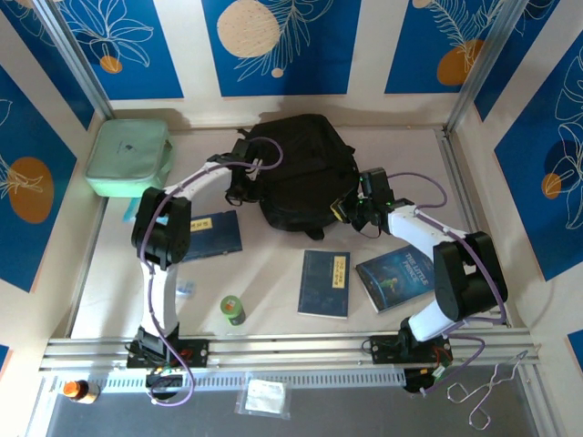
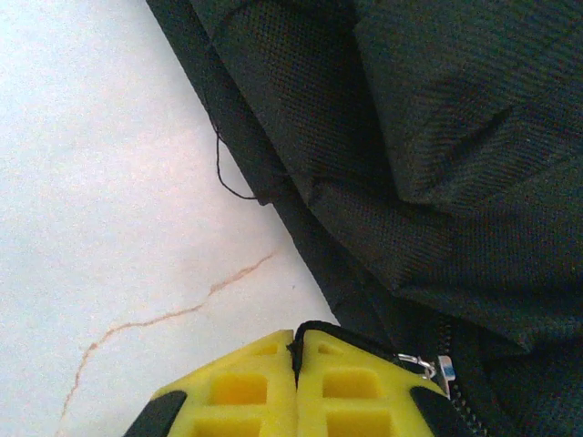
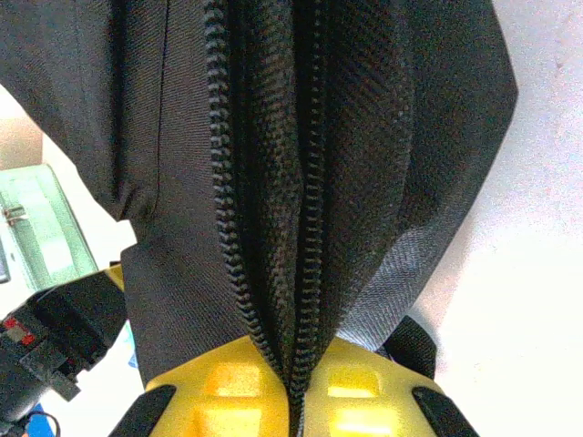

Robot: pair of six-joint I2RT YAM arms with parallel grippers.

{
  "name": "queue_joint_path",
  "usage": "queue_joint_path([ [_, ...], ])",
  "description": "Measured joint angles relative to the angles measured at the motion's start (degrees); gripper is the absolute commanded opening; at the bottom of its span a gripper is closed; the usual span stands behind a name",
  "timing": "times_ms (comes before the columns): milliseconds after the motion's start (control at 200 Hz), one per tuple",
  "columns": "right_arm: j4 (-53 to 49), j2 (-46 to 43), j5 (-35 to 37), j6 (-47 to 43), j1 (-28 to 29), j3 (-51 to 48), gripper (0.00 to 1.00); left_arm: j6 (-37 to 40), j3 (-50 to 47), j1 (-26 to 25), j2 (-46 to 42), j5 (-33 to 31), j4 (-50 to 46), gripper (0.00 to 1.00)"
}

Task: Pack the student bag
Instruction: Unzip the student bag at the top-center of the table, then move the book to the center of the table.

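Gripping student bag (image 3: 410, 137) zip (image 3: 305, 182), R pincer (image 3: 293, 387); L pincer (image 2: 294, 360) closed, maybe gripping fabric (image 2: 319, 329).

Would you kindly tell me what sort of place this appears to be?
Probably a robot test booth: a white table walled by blue patterned panels, with an aluminium rail along its near edge.

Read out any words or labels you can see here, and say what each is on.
"THE LITTLE", apparently: on the cover of the book farthest right; the rest is blurred.
Yellow print on the middle booklet: too small to read.
Yellow label on the left booklet: too small to read.
On the student bag: no lettering seen.
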Motion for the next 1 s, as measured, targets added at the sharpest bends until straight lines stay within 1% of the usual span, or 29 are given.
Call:
queue_joint_path([
  [165, 2.1, 0.8, -2.6, 0.0, 0.2, -0.2, 0.10, -1.0, 0.6, 0.4, 0.1, -1.2, -0.3, 0.00],
  [200, 2.8, 1.4, -3.3, 0.0, 0.5, -0.2, 0.11, -1.2, 0.6, 0.5, 0.1, -1.8, -0.3, 0.05],
  [280, 3.6, 3.2, -4.3, 0.0, 1.8, 0.3, 0.11, -2.0, 0.6, 1.2, -0.2, -3.3, -0.3, 0.10],
  [335, 4.0, 4.8, -4.7, 0.0, 3.1, 1.1, 0.13, -2.8, 0.6, 1.9, -0.6, -5.1, -0.3, 0.15],
  [500, 3.4, 6.5, -4.8, -0.3, 5.6, 3.5, 0.41, -5.3, 0.4, 5.7, -3.2, -10.1, -1.2, 0.38],
  [550, 2.7, 6.2, -4.5, -1.6, 6.0, 4.0, 0.47, -6.2, -0.2, 6.5, -4.6, -11.0, -1.2, 0.45],
  [620, 0.4, 4.3, -3.3, -3.5, 6.2, 4.1, 0.54, -7.1, -1.2, 7.3, -7.1, -11.4, -1.4, 0.50],
  [680, -3.0, 1.2, -1.4, -5.6, 6.2, 4.1, 0.58, -7.5, -2.8, 7.2, -9.9, -10.8, -1.3, 0.53],
  [750, -6.7, -3.2, 1.1, -8.2, 6.4, 4.1, 0.61, -8.5, -5.3, 7.0, -13.9, -8.8, -0.9, 0.56],
  [830, -11.3, -8.9, 4.5, -11.0, 6.8, 3.9, 0.63, -10.1, -9.6, 7.0, -19.5, -5.0, 0.4, 0.62],
  [895, -14.1, -12.8, 7.0, -12.5, 7.6, 2.8, 0.63, -11.2, -13.4, 7.0, -24.0, -1.5, 2.0, 0.68],
  [1000, -18.3, -16.5, 9.4, -13.2, 9.8, -0.4, 0.64, -13.0, -19.7, 6.8, -30.1, 4.3, 4.9, 0.78],
])
